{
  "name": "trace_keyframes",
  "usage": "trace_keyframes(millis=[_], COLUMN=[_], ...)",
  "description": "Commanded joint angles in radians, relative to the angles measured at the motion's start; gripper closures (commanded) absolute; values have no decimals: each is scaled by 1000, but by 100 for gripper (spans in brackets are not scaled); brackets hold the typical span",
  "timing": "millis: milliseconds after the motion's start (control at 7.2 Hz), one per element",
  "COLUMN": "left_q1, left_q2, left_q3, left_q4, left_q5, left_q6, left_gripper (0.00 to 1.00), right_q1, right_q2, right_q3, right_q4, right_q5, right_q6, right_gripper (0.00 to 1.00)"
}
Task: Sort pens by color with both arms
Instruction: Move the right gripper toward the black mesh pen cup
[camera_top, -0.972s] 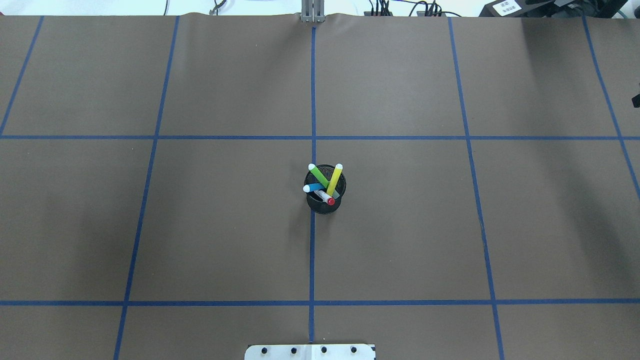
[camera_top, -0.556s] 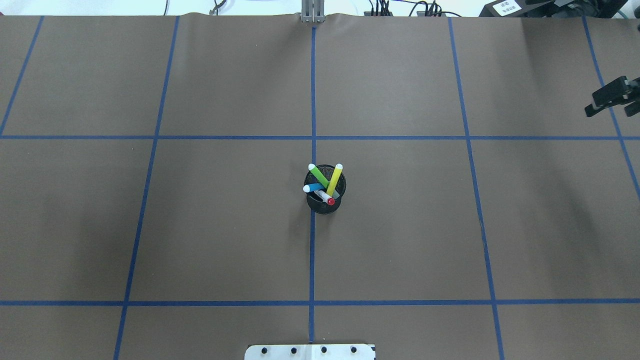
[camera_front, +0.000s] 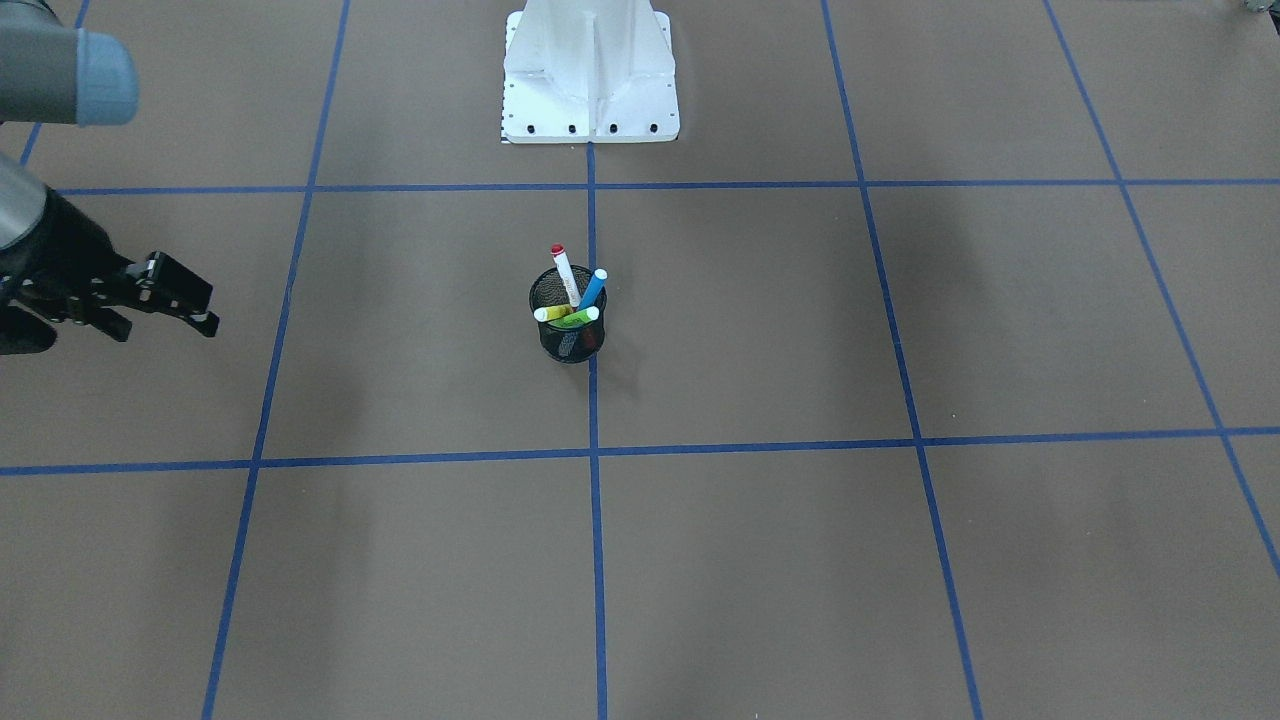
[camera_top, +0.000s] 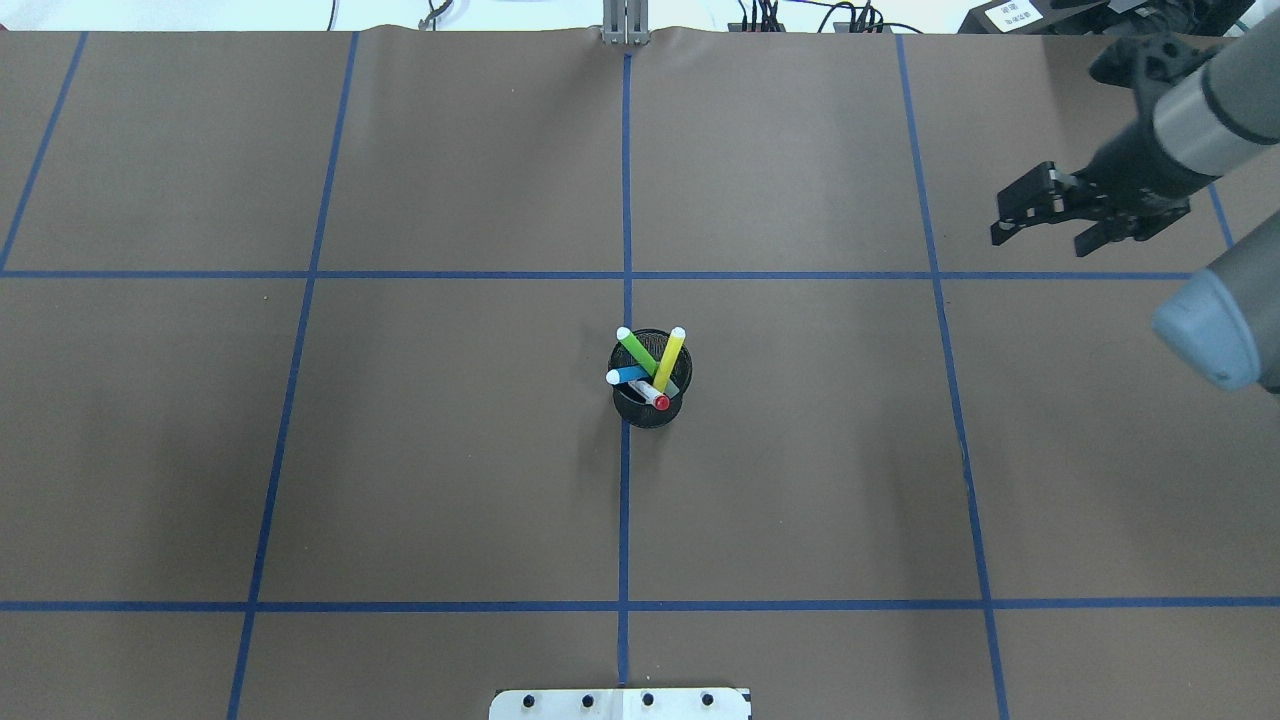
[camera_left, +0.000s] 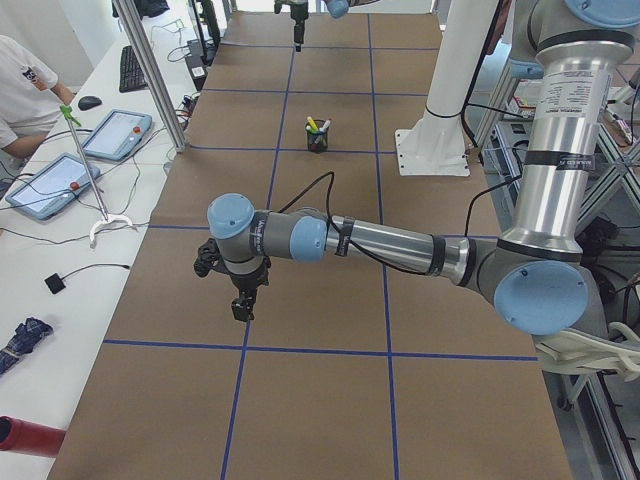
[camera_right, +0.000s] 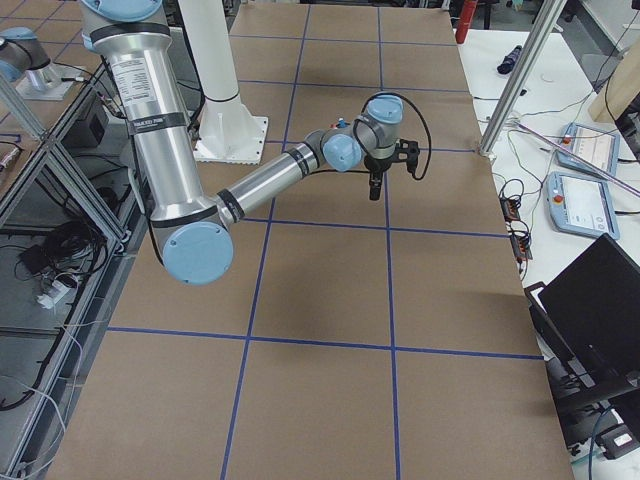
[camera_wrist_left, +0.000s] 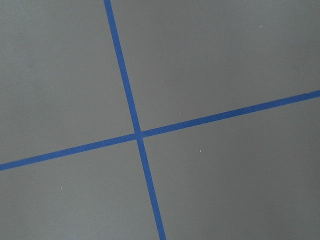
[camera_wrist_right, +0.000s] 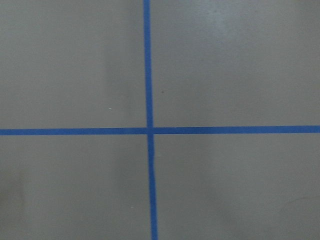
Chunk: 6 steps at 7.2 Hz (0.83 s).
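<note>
Four pens stand in a black mesh cup (camera_top: 648, 412) at the table's middle: light green (camera_top: 637, 350), yellow (camera_top: 668, 360), blue (camera_top: 628, 375) and white with a red cap (camera_top: 655, 397). The cup also shows in the front-facing view (camera_front: 570, 342). My right gripper (camera_top: 1000, 218) hangs open and empty over the far right of the table, well away from the cup; it also shows in the front-facing view (camera_front: 208, 308). My left gripper (camera_left: 241, 305) shows only in the exterior left view, above bare table far from the cup; I cannot tell if it is open or shut.
The white pedestal base (camera_front: 590, 70) stands at the robot's side of the table. Blue tape lines (camera_top: 626, 200) divide the brown table cover into squares. A desk with tablets (camera_left: 60, 180) and metal posts (camera_left: 150, 70) run along the operators' side.
My right arm has come in from the overhead view's right edge and moved left over the table. The cup and the pens have not moved.
</note>
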Motion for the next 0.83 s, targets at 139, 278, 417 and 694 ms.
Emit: trace_keyframes(millis=[139,278,417,694], left_q1=[2,2,2,2], left_q2=[0,0,0,0], left_q3=[2,2,2,3], left_q4=[1,1,1,1], left_q5=[-1,-1,-1,-24], left_q6=[-2,-2,-2,-2], left_gripper=[0,0,0,0], right_q1=[-284,-329,-368,-428], right_q2=[183,235,326,443], right_q3=[18,20,12,-32], right_q4=[-20,-98,-208,-301], right_q5=[-230,-314,-362,-413], right_q6=[355,376,388,390], right_gripper=[1,1,2,8])
